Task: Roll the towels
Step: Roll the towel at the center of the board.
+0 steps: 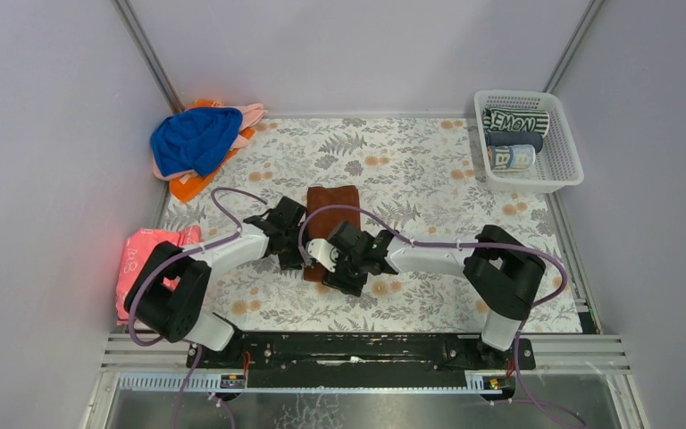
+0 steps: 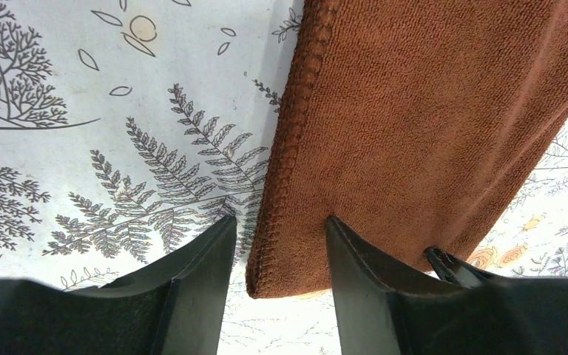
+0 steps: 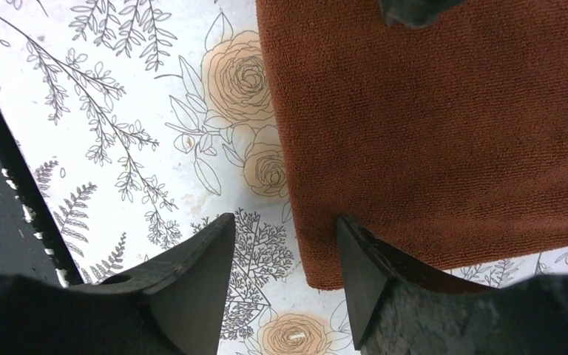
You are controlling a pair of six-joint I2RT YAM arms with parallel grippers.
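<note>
The brown towel [image 1: 332,207] lies flat on the tablecloth at mid-table. The left gripper [image 2: 279,222], jaws spread, straddles its hem at 7 o'clock. The right gripper [image 3: 285,218], jaws also spread, straddles the 5 o'clock corner. A towel pile [image 1: 198,143] sits at 10 o'clock and a white basket [image 1: 568,147] at 2.

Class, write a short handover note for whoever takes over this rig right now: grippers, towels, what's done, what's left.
Left gripper: open, straddling the near left corner of the brown towel.
Right gripper: open at its near right corner.
Done: three rolled towels in the basket.
Left: brown towel lies flat, unrolled; heaped towels far left and a pink towel at the left edge wait.
</note>
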